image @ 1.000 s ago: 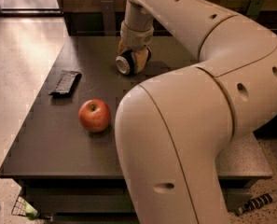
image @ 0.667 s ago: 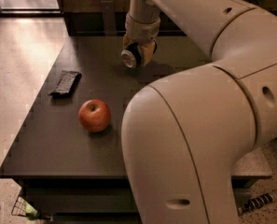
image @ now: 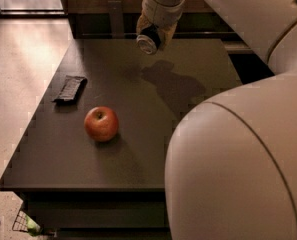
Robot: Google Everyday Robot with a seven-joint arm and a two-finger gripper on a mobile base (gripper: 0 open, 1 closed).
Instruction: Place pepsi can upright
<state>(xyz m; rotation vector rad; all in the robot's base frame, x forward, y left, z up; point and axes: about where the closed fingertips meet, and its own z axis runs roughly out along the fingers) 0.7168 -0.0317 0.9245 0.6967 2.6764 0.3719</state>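
The pepsi can is clamped by the gripper fingers, tilted above the bench; upright placement is not yet done.

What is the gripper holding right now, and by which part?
The gripper, above the table's far side, holds the pepsi can by its side wall, silver end tilted toward the camera.

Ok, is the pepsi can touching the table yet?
Apart. The camera view shows the pepsi can held in the gripper above the table, its shadow lying separately below.
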